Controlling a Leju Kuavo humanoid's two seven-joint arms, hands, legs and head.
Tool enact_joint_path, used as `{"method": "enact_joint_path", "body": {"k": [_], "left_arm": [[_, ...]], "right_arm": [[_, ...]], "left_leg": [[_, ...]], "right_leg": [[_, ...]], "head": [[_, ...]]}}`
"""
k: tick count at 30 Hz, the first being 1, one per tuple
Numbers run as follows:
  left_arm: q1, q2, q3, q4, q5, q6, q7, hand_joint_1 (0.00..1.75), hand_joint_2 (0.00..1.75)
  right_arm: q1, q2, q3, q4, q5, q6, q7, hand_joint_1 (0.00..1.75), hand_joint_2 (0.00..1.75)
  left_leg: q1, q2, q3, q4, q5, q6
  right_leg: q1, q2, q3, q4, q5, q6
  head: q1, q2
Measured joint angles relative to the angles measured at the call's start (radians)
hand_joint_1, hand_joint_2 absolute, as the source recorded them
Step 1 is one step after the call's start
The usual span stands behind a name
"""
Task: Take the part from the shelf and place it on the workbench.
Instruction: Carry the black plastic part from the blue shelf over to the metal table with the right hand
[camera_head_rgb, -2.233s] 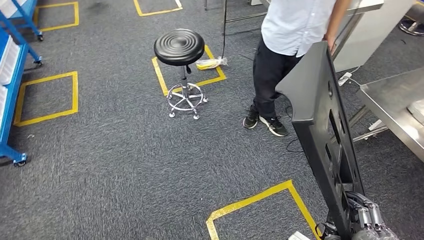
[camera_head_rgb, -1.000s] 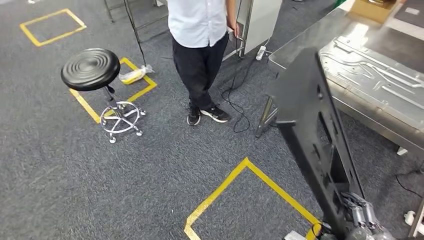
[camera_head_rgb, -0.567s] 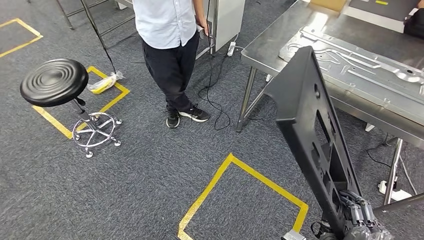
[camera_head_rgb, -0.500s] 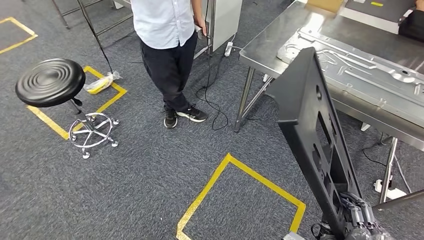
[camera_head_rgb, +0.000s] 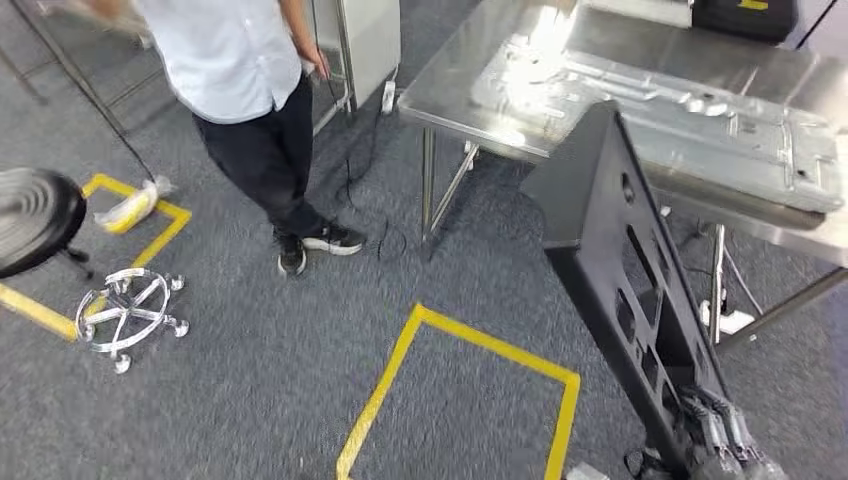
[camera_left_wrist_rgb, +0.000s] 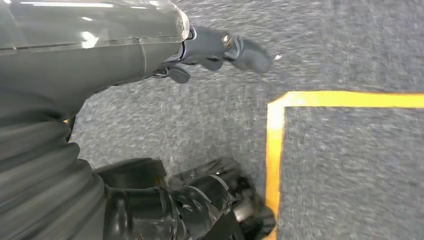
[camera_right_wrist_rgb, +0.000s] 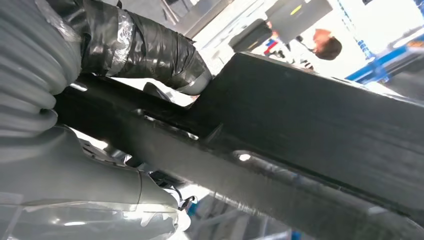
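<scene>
Your right hand (camera_head_rgb: 720, 440) grips the part (camera_head_rgb: 630, 290), a long black moulded panel w/ cut-outs, at its lower end; fingers wrap the edge, so the panel stands tall and leans away from the body. My read: held low and upright to keep it off the carpet and clear of your legs while walking. Right wrist view confirms contact: the part (camera_right_wrist_rgb: 300, 150) lies across the palm, taped fingers (camera_right_wrist_rgb: 145, 47) over it.

Left hand (camera_left_wrist_rgb: 220, 47) hangs at your side over the carpet, fingers loosely apart, holding nothing.

Part's top edge overlaps the workbench (camera_head_rgb: 480, 90) in the head view but isn't on it. Workbench already carries a flat metal sheet (camera_head_rgb: 660, 110); steel legs and cables sit underneath. A person (camera_head_rgb: 255, 100) stands near the bench corner, stool (camera_head_rgb: 40, 215) well apart.

Judgement: carry phase, placement not yet done. Risk: tall lever on a low grip; panel may swing into the bench edge. Approach slow, lay it flat
</scene>
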Motion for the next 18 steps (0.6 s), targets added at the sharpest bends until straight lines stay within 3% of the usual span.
{"method": "enact_joint_path", "body": {"k": [1,2,3,4,5,6,8,10,13,15,17,18], "left_arm": [[0.000,0.000,0.000,0.000,0.001,0.000,0.000,0.00,1.75],[0.001,0.000,0.000,0.000,0.001,0.000,0.001,0.00,1.75],[0.004,0.001,0.000,0.000,0.002,0.000,0.001,0.00,1.75],[0.006,0.001,0.000,0.000,0.002,0.000,0.002,0.00,1.75],[0.008,0.002,0.000,0.000,0.002,0.000,0.002,0.00,1.75],[0.009,0.002,0.000,0.000,0.002,0.000,0.002,0.00,1.75],[0.008,0.002,0.000,0.000,0.002,-0.001,0.001,0.00,1.75],[0.007,0.002,0.000,0.000,0.002,-0.005,-0.002,0.00,1.75],[0.005,0.002,0.000,0.000,0.002,-0.012,-0.009,0.00,1.75],[0.004,0.001,0.000,0.000,0.002,-0.014,-0.011,0.00,1.75],[0.005,0.002,0.000,0.000,0.002,-0.015,-0.013,0.00,1.75],[0.006,0.002,0.000,0.000,0.002,-0.015,-0.014,0.00,1.75]], "right_arm": [[-0.002,0.000,0.000,0.000,0.000,0.000,0.001,1.75,1.75],[-0.003,0.000,0.001,0.001,0.000,0.000,0.001,1.75,1.75],[-0.003,0.000,0.001,0.002,0.000,0.000,0.002,1.75,1.75],[-0.003,0.000,0.001,0.003,0.000,0.000,0.002,1.75,1.75],[-0.003,0.000,0.001,0.004,0.000,0.000,0.002,1.75,1.75],[-0.003,0.000,0.001,0.005,0.000,0.000,0.002,1.75,1.75],[-0.004,0.000,0.001,0.006,0.000,0.000,0.003,1.75,1.75],[-0.003,0.000,0.002,0.007,0.001,0.000,0.007,1.75,1.75],[0.000,0.000,0.002,0.007,0.006,0.000,0.015,1.75,1.75],[0.001,0.000,0.002,0.007,0.009,0.000,0.018,1.75,1.75],[-0.002,-0.001,0.002,0.008,0.010,0.000,0.020,1.75,1.75],[-0.003,-0.001,0.002,0.009,0.010,0.000,0.020,1.75,1.75]], "left_leg": [[0.001,-0.031,-0.031,0.063,-0.030,-0.003],[0.002,-0.047,-0.067,0.130,-0.056,-0.005],[0.003,-0.054,-0.097,0.181,-0.069,-0.007],[0.004,-0.055,-0.113,0.197,-0.059,-0.008],[0.004,-0.057,-0.111,0.176,-0.029,-0.008],[0.006,-0.064,-0.092,0.119,0.015,-0.008],[0.009,-0.104,-0.047,0.000,0.076,-0.004],[0.008,-0.133,-0.029,-0.048,0.084,0.005],[0.007,-0.116,-0.024,-0.055,0.088,0.019],[0.013,-0.100,-0.021,-0.063,0.093,0.029],[0.015,-0.079,-0.018,-0.067,0.094,0.035],[0.014,-0.067,-0.018,-0.067,0.092,0.037]], "right_leg": [[0.000,0.012,0.001,-0.001,0.000,-0.003],[0.000,0.025,0.001,-0.001,-0.001,-0.005],[0.000,0.040,0.002,0.001,-0.002,-0.006],[0.000,0.056,0.003,0.003,-0.004,-0.006],[-0.001,0.073,0.004,0.007,-0.006,-0.004],[-0.002,0.088,0.005,0.012,-0.009,-0.002],[-0.003,0.113,0.003,0.026,-0.018,0.007],[-0.004,0.131,-0.005,0.036,-0.023,0.017],[-0.006,0.150,-0.011,0.035,-0.020,0.029],[-0.003,0.112,-0.023,0.060,-0.036,0.037],[-0.003,0.052,-0.071,0.155,-0.087,0.048],[-0.007,0.037,-0.106,0.221,-0.114,0.053]], "head": [[-0.001,0.000],[-0.001,0.000],[-0.001,0.000],[-0.001,0.000],[-0.001,0.000],[-0.001,0.000],[-0.001,0.000],[-0.001,0.000],[-0.001,0.000],[0.002,0.000],[0.005,0.000],[0.006,0.000]]}}
